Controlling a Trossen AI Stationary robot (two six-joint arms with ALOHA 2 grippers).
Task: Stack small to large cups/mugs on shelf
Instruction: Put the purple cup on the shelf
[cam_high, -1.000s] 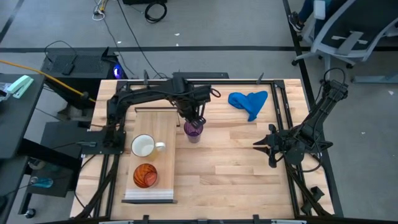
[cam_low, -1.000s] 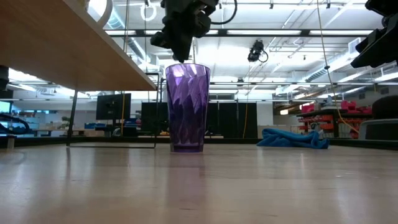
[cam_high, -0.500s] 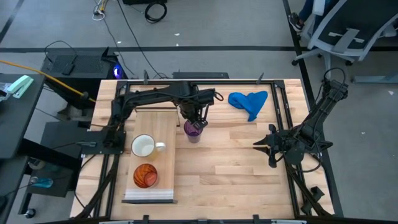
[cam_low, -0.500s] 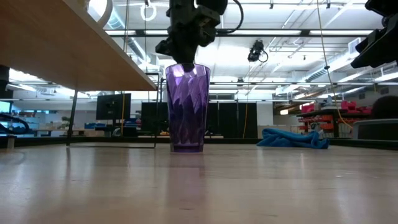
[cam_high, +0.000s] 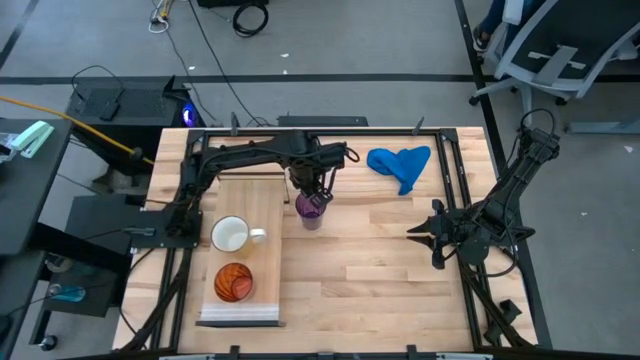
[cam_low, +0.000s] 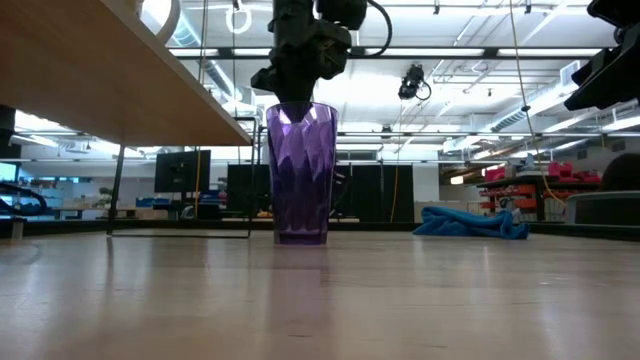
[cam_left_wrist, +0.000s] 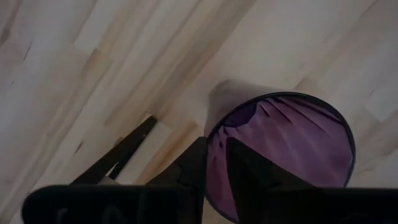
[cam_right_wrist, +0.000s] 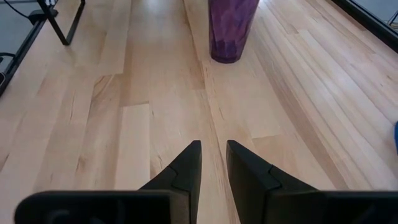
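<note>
A translucent purple tumbler (cam_high: 311, 210) stands upright on its base on the tabletop, just right of the shelf (cam_high: 262, 215); it also shows in the low view (cam_low: 300, 175). My left gripper (cam_high: 312, 192) is above it, slightly open at its rim. A white mug (cam_high: 230, 236) and an orange-red cup (cam_high: 234, 282) stand on the shelf board. My right gripper (cam_high: 420, 233) waits at the table's right side, partly open and empty, pointing toward the tumbler (cam_right_wrist: 230, 28). My left gripper is not yet pinching the tumbler's wall at its rim (cam_left_wrist: 209, 138), one finger (cam_left_wrist: 245, 171) inside the cup and one (cam_left_wrist: 194, 165) outside. The fingers come from above, pointing down. The tumbler stands upright with its base on the table.
A crumpled blue cloth (cam_high: 400, 165) lies at the far right of the table. The shelf's dark metal frame (cam_low: 115, 190) stands at its far end, close to the tumbler. Bare tabletop (cam_high: 370, 270) lies between the shelf and my right arm.
My left gripper has come down from just above the tumbler onto its rim, and its fingers now reach into the top of the cup. The tumbler has stayed where it was.
</note>
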